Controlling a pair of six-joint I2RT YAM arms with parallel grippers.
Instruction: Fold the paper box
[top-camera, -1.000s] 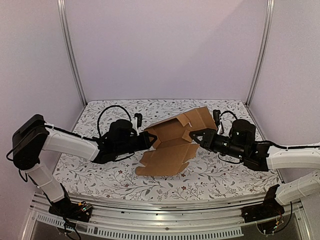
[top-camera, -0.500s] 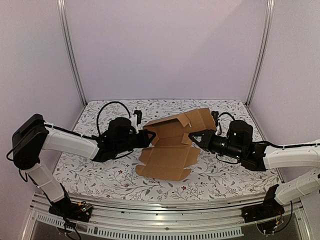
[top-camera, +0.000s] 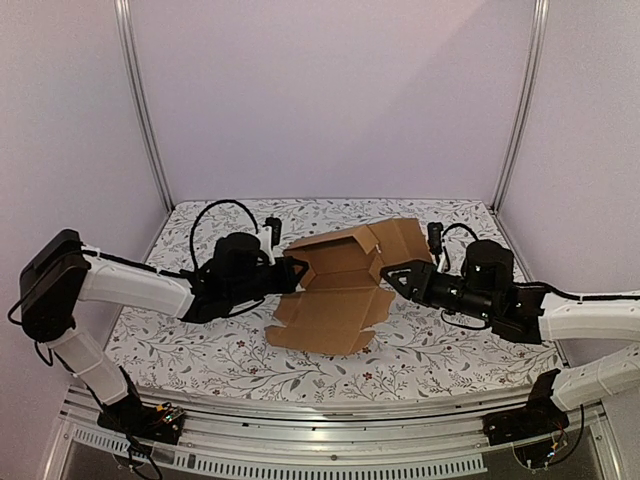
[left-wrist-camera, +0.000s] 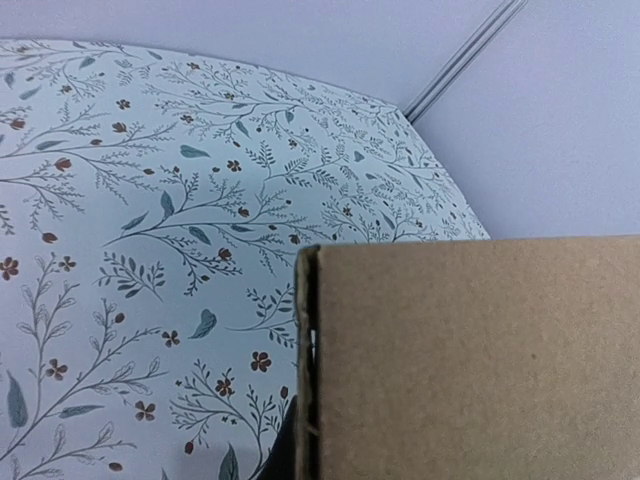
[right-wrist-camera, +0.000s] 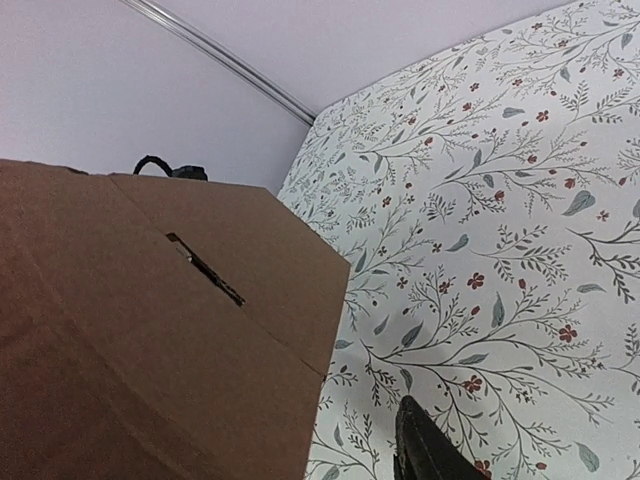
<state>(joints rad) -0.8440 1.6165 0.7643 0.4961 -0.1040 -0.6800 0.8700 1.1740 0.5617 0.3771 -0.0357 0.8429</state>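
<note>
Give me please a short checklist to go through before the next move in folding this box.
1. Grip of the left hand on the box, at its left edge: ok, it looks shut on the cardboard.
2. Grip of the right hand on the right side: not ok; the hand is partly open.
3. Box is between both hands above the table: ok.
4. The slot in the flap is in view: ok.
5. Box fully folded: not ok; its panels and flaps stand open.
</note>
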